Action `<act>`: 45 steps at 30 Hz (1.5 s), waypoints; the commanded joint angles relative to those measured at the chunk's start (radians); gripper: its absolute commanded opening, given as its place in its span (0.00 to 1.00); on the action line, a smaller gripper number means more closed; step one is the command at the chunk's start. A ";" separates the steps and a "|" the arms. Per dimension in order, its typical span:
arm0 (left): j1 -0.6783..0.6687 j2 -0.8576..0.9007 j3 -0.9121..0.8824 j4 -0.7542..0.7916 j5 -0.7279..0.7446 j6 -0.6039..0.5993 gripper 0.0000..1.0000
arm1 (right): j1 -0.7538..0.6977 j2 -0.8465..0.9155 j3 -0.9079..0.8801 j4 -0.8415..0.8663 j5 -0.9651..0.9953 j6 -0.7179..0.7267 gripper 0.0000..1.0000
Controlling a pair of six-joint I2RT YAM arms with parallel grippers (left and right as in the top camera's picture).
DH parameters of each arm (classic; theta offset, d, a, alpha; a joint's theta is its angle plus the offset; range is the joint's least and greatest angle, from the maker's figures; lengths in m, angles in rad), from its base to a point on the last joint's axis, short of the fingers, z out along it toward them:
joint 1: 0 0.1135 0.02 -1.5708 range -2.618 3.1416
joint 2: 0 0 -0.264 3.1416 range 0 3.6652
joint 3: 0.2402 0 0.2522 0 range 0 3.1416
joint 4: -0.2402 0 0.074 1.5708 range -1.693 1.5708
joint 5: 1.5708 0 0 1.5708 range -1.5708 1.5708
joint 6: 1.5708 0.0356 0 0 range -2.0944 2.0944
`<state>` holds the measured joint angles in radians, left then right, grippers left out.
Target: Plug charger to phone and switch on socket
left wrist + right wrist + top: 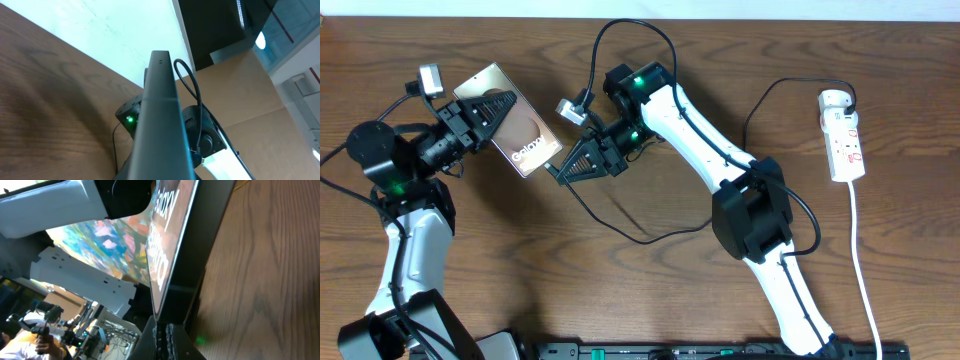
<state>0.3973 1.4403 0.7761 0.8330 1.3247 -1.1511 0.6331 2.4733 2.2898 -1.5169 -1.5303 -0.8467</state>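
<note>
The left tool point(485, 115) is clamping the rigid, slick-faced phone point(520, 135) by its front and back above the worktop point(650, 300), while the closed right tool point(560, 172) is pinching the limp charger point(620, 225) at its stiff tip.

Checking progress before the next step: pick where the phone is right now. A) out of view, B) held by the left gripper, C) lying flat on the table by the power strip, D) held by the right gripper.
B: in the overhead view the left gripper is shut on the phone, while the right gripper meets its lower end.
</note>
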 commanded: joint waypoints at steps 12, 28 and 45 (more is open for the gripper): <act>-0.002 -0.010 0.000 0.006 0.002 0.021 0.07 | 0.003 -0.016 0.021 0.015 -0.032 0.001 0.01; -0.001 -0.009 0.000 0.006 0.001 0.041 0.07 | 0.003 -0.016 0.021 0.014 -0.032 0.001 0.01; -0.002 -0.010 0.000 -0.021 0.010 0.043 0.07 | 0.003 -0.016 0.021 0.018 -0.031 0.002 0.01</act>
<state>0.3973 1.4403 0.7757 0.8070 1.3212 -1.1236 0.6331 2.4733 2.2898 -1.5009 -1.5295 -0.8467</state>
